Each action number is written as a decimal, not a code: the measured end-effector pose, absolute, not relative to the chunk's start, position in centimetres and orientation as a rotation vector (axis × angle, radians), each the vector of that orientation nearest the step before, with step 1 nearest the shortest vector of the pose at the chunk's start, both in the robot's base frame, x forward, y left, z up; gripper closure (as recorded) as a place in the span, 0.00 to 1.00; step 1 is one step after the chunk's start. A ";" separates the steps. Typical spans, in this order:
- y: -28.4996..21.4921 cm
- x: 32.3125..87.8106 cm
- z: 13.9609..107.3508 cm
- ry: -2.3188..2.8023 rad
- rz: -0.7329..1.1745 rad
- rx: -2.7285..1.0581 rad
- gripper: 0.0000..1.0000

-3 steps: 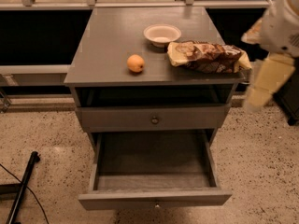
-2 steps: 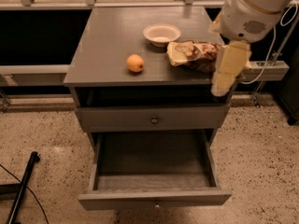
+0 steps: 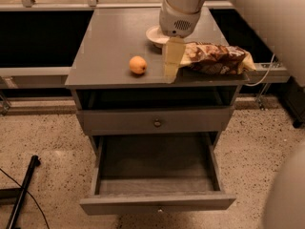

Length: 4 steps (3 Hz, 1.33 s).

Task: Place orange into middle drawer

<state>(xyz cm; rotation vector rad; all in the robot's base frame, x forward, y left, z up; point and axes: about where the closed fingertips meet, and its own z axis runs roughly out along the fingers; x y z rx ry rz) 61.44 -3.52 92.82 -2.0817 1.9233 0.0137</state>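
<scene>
Nearest, the middle drawer (image 3: pixel 157 202) stood open below the shut upper drawer (image 3: pixel 155 122). On the desk (image 3: pixel 109 37), the orange (image 3: pixel 137 65) sat near the front edge. The pincer (image 3: pixel 170 73) hung just right of it, not touching; whether wide or narrow, I could not tell. A brown snack bag (image 3: pixel 217 58) lay further right, with a white bowl (image 3: pixel 155 35) behind.

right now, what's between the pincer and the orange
Nothing. In the camera view, only bare cabinet top shows between the pincer, hanging near the top's front edge, and the orange.
</scene>
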 end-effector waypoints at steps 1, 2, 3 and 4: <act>-1.2 63.8 90.4 1.925 0.084 -2.099 0.00; 1.1 66.1 88.4 1.925 0.158 -2.088 0.00; 2.7 67.3 87.4 1.922 0.186 -2.087 0.00; 4.2 68.4 86.8 1.927 0.225 -2.062 0.00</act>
